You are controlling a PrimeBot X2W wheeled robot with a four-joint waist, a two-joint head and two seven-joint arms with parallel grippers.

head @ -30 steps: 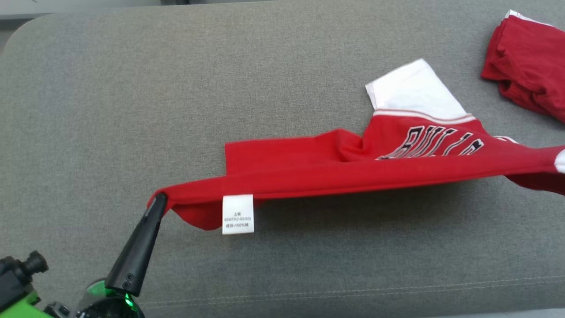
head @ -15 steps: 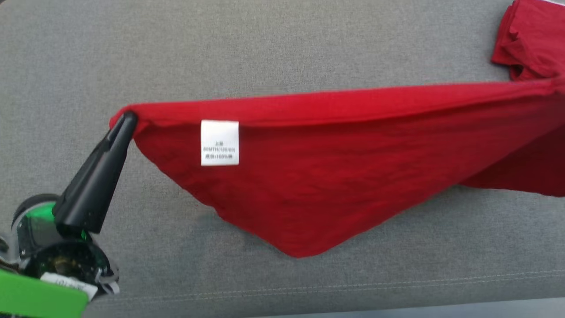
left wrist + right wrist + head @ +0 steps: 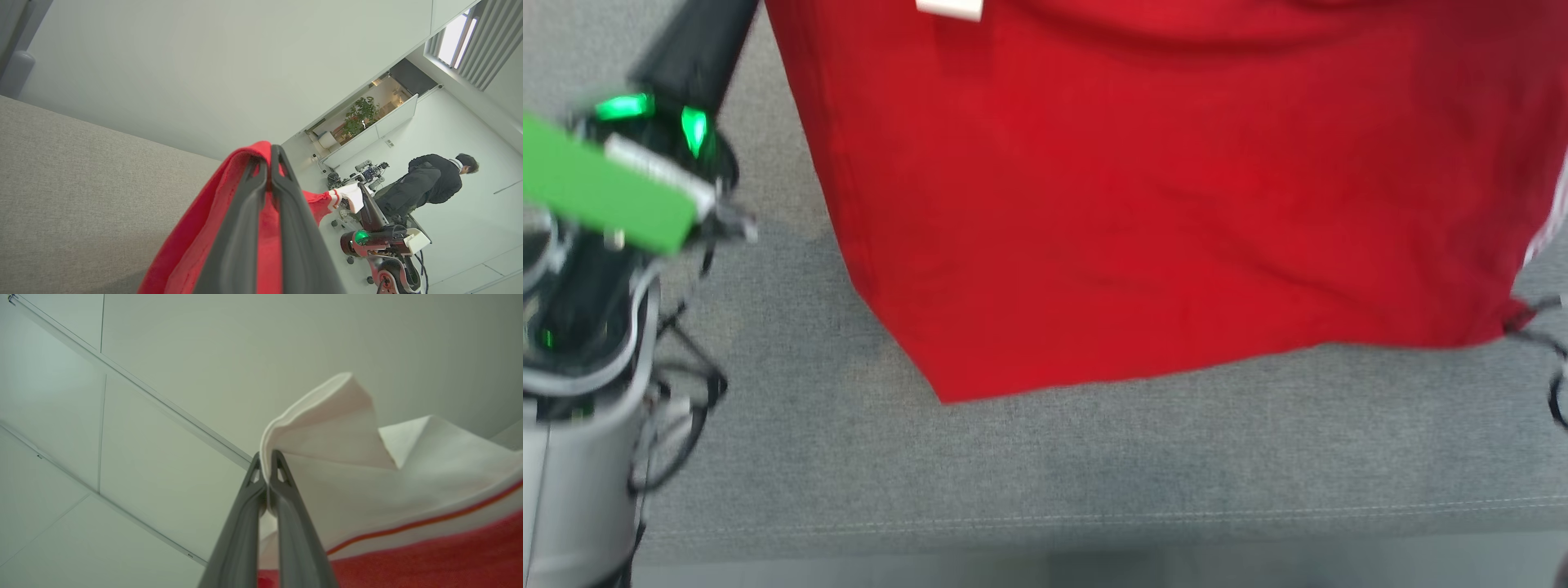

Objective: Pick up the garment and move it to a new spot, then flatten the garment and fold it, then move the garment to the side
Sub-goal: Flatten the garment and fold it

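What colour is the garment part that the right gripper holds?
White; garment at right gripper, best in right wrist view.

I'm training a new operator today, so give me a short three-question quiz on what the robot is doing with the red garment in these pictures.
1. True or false: the left gripper is open and empty.
2. What does the right gripper pinch? A: red cloth of the garment. B: white cloth of the garment. C: nothing.
3. Fill in: the garment hangs in front of a ___ cushion.

Key:
1. False: the left gripper is shut on the garment's red edge.
2. B.
3. Grey.
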